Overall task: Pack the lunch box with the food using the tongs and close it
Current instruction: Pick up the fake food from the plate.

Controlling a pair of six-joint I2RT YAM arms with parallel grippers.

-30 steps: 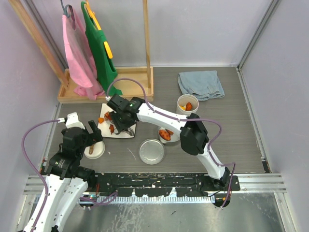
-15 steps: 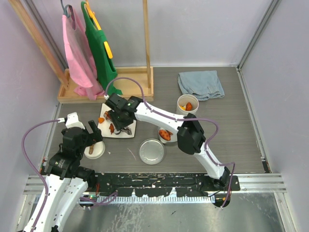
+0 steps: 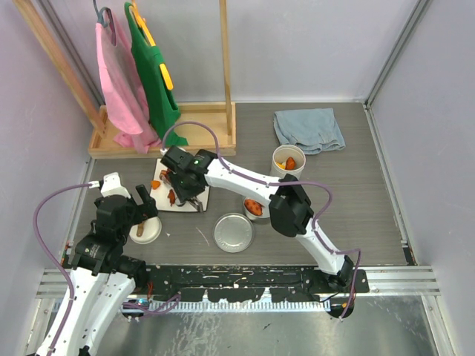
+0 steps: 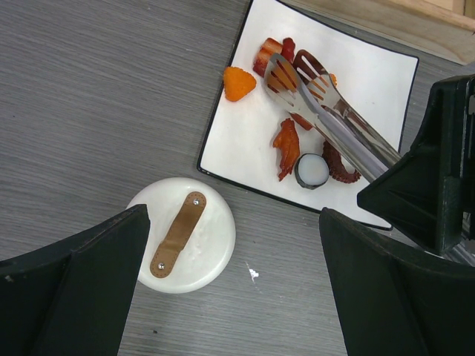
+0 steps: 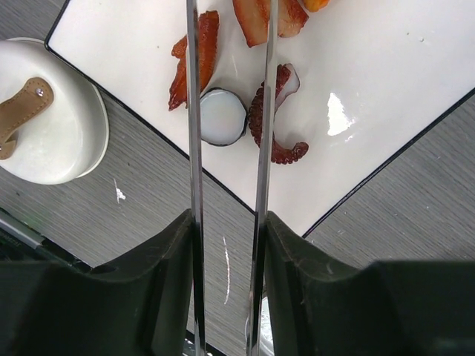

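Observation:
My right gripper [image 5: 228, 259] is shut on the slim steel tongs [image 5: 193, 148] and holds them over the white square plate [image 4: 371, 81]. The tongs' slotted tips [image 4: 286, 74] hover close together over red food pieces [image 4: 271, 53] at the plate's far corner. An orange piece [image 4: 237, 81], a red strip [image 5: 194, 55], a black-and-white roll [image 5: 223, 117] and an octopus piece [image 5: 274, 126] also lie on the plate. My left gripper [image 4: 237, 297] is open above the table beside the white lid with its brown handle [image 4: 182, 233]. The steel tin [image 3: 256, 206] and the white tub [image 3: 288, 159] both hold food.
The flat steel lid [image 3: 233, 232] lies on the table in front of the tin. A blue towel [image 3: 308, 130] is at the back right. At the back left stands a wooden rack [image 3: 200, 122] with pink and green aprons. The right arm [image 3: 245, 178] spans the table's middle.
My right gripper has squeezed the tongs' arms closer together and shifted slightly left over the plate. The left arm has not moved.

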